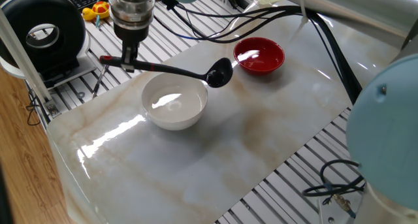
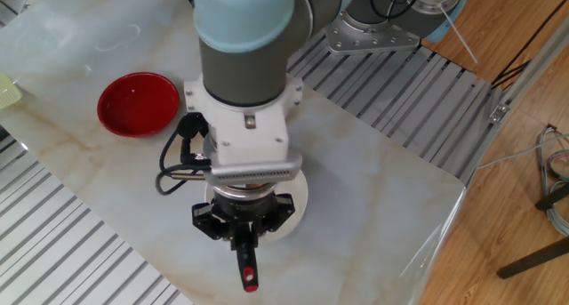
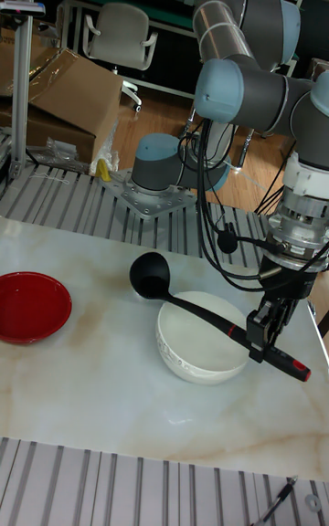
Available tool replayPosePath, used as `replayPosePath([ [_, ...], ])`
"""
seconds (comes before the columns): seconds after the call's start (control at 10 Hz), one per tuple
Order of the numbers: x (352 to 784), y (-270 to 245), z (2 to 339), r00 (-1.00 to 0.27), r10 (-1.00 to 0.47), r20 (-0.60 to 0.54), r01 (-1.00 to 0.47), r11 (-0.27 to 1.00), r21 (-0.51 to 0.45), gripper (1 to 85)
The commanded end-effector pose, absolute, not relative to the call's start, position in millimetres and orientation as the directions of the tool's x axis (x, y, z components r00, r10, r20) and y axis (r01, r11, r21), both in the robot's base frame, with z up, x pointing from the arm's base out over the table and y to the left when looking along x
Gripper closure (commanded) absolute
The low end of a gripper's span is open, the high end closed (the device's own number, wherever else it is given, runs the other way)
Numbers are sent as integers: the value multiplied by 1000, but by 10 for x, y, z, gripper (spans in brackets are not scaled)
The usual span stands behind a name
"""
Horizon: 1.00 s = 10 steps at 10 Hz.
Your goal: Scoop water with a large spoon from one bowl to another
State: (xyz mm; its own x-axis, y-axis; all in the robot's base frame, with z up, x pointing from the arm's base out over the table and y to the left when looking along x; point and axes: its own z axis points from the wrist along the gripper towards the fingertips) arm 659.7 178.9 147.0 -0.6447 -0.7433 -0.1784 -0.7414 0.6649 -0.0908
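Note:
My gripper (image 1: 129,58) (image 3: 263,336) is shut on the thin handle of the large black spoon (image 1: 171,70), near its red end (image 2: 248,275) (image 3: 294,366). The spoon hangs level in the air; its scoop (image 1: 219,72) (image 3: 149,275) floats between the two bowls, just past the white bowl's far rim. The white bowl (image 1: 174,100) (image 3: 201,341) sits below the handle and shows a glossy sheen inside; in the other fixed view only its rim (image 2: 300,198) peeks out from under my wrist. The small red bowl (image 1: 259,55) (image 2: 138,104) (image 3: 31,306) stands apart, with a wet shine inside.
The bowls rest on a glossy marble sheet (image 1: 215,152) over a slatted metal table. A black round device (image 1: 44,33), a yellow toy (image 1: 98,10) and a keyboard lie at the back left. Cables (image 1: 261,15) trail behind the red bowl. The arm's base (image 2: 382,20) stands at one table edge.

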Motion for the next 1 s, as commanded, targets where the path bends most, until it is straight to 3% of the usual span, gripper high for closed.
replayPosePath([
  [0.0,6522,1744,1463,-632,-762,-142,-758,646,-91,843],
  [0.5,6558,1818,1474,-631,-756,-173,-755,650,-82,843],
  [0.9,6674,2164,1501,-643,-728,-240,-736,673,-68,843],
])
